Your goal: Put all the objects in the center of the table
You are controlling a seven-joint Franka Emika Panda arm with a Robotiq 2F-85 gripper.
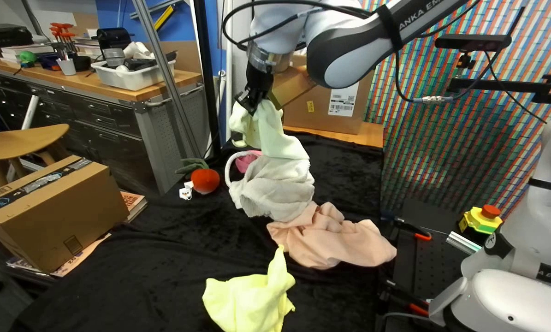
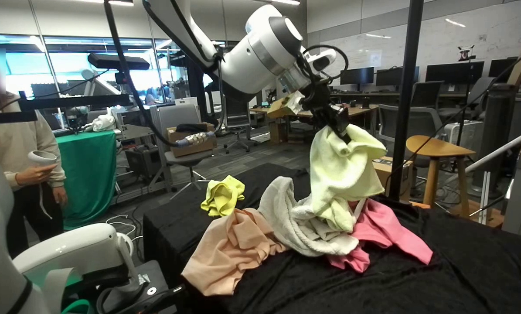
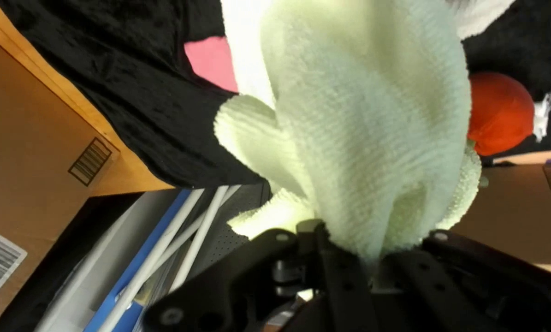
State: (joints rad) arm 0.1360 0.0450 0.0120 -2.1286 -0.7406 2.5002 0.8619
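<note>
Black-draped table (image 1: 164, 267) near cluttered workbench (image 1: 95, 107)

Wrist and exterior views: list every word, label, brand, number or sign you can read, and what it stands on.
"ANKA EM", incomplete: on the robot arm.
"A EMIKA", incomplete: on the white robot body.
Too small or blurred to read: writing on the white label, yellow sticker, box tape, books and whiteboard.
Wrist view: none legible.

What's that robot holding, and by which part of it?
The pale green cloth, pinched in the gripper at a bunched part near its top; whether that's a corner can't be told.
</note>
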